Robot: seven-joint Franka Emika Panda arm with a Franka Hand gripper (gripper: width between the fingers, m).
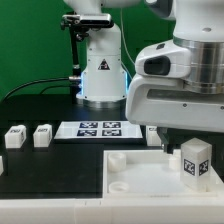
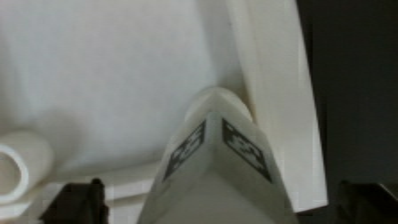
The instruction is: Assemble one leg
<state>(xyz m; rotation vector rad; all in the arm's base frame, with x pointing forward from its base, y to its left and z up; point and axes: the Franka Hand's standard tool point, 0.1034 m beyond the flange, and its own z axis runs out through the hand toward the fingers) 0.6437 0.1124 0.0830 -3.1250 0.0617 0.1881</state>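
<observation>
A white leg (image 1: pixel 195 160) with black-and-white tags stands upright on the large flat white board (image 1: pixel 130 175), near that board's corner on the exterior view's right. My gripper (image 1: pixel 183 140) hangs just above it. In the wrist view the leg (image 2: pixel 222 150) rises between my two dark fingers (image 2: pixel 75 200), and white board shows on both sides of it. My gripper (image 2: pixel 219 205) is open and grips nothing. Two more legs (image 1: pixel 14 137) (image 1: pixel 42 134) lie on the black table at the exterior view's left.
The marker board (image 1: pixel 97 129) lies in front of the arm's white base (image 1: pixel 100 75). The large board has round corner sockets (image 2: pixel 18 165) (image 1: pixel 117 158). Another small white part (image 1: pixel 153 132) shows beside my gripper. A black cable runs behind at the exterior view's left.
</observation>
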